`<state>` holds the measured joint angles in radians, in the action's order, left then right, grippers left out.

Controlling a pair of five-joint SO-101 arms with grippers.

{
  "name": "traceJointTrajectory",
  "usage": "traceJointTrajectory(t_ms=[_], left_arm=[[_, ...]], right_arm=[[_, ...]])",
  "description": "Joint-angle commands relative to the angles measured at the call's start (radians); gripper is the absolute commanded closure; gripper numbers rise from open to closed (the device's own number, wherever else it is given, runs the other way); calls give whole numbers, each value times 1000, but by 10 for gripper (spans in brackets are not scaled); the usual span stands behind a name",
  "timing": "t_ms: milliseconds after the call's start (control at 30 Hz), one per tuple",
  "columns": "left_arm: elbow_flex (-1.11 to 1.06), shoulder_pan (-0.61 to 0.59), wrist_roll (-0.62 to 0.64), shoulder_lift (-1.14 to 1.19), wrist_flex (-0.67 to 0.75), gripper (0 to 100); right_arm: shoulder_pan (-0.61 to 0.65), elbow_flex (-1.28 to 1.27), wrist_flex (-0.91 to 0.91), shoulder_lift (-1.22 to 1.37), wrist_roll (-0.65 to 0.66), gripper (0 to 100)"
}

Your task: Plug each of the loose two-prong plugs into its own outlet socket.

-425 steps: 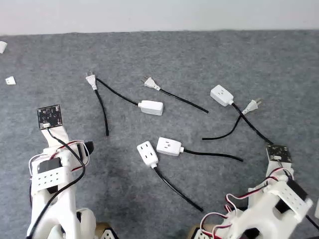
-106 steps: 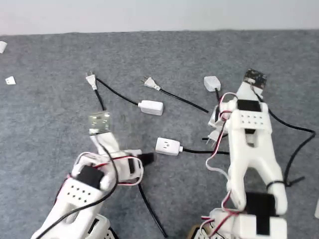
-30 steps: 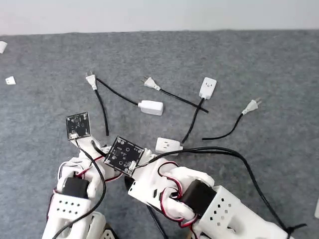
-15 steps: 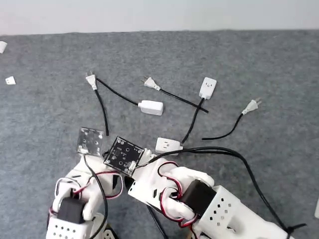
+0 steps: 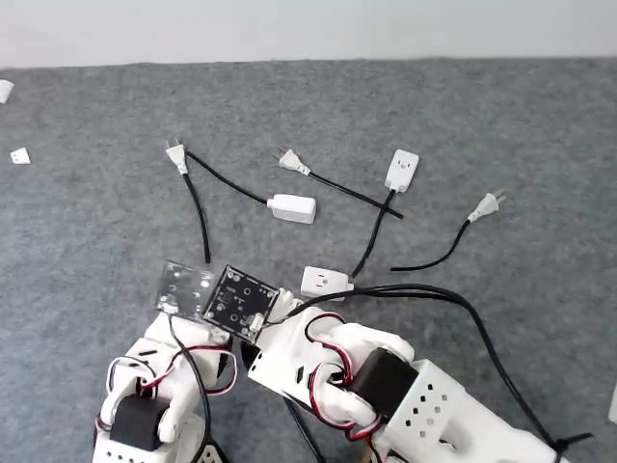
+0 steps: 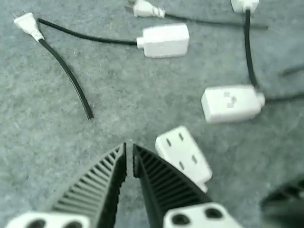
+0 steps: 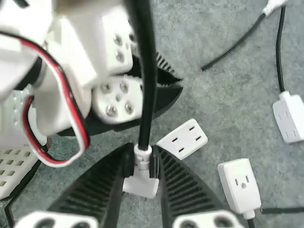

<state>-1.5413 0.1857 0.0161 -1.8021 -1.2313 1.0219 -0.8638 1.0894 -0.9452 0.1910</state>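
Where the left wrist view looks down on the grey mat (image 6: 42,137), a loose plug (image 6: 27,24) lies at the upper left, well apart from the left gripper (image 6: 128,147). Left gripper sits at low centre of the frame, fingers nearly together, only a thin slit between them, nothing held. Three-way socket (image 6: 184,156) lies just right of the fingertips, flat on the mat, slots up. Single socket (image 6: 232,102) is farther right and higher, cord end toward the right edge.

Right wrist view: right gripper (image 7: 141,153) at lower centre, clamped on a white plug body (image 7: 139,184). Its black cord (image 7: 145,71) runs up the frame; prongs hidden. The three-way socket lies just right of these fingertips, on the mat, not gripped. The single socket is at the lower right, near the right-hand finger.
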Motion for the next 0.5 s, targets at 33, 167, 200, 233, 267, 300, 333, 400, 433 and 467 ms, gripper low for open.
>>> traceJointTrajectory(t_ms=[33, 167, 200, 233, 267, 300, 333, 400, 433, 467], left_arm=[[10, 3, -181, -12, -25, 979], [7, 2, -187, -12, -18, 980], [7, 2, -186, -12, -18, 981], [5, 0, -186, -12, -18, 981], [5, 0, -186, -12, -21, 981], [-2, 0, -186, -12, -17, 981], [-5, 0, -186, -12, -15, 980], [-7, -14, -147, -12, 11, 980], [-7, -44, -114, -11, 31, 980], [-7, -83, -86, -9, 54, 980]], right_arm=[[8, -2, -21, -19, 32, 991], [-8, -2, -19, -21, 37, 991], [-13, -2, -21, -25, 35, 991], [-21, -2, -19, -27, 35, 991], [-27, -2, -18, -28, 35, 991], [-35, 0, -18, -28, 35, 991], [-44, 3, -15, -28, 35, 991], [-68, 8, -15, -30, 35, 991], [-81, 17, -13, -30, 35, 991], [-94, 23, -8, -30, 34, 991]])
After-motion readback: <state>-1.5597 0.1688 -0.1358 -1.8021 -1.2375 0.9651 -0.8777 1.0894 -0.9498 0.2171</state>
